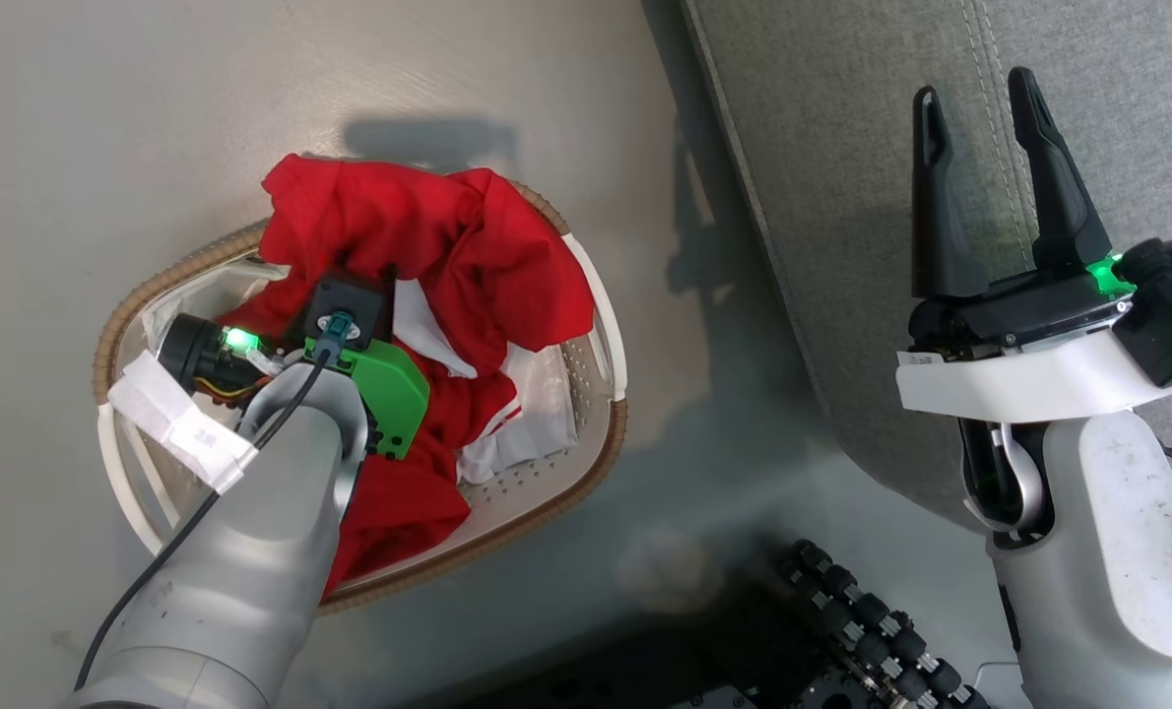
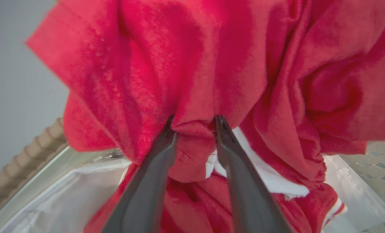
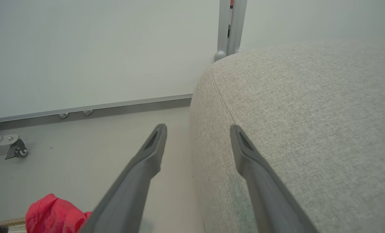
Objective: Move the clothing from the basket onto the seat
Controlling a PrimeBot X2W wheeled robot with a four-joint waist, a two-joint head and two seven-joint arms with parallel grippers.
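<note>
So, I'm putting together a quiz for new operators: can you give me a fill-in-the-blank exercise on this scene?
1. The clothing in the basket is bright ____.
2. The left gripper pinches a fold of ____.
3. The right gripper, by the seat, holds nothing: its jaws stand ____.
Missing words: red; clothing; open.
</note>
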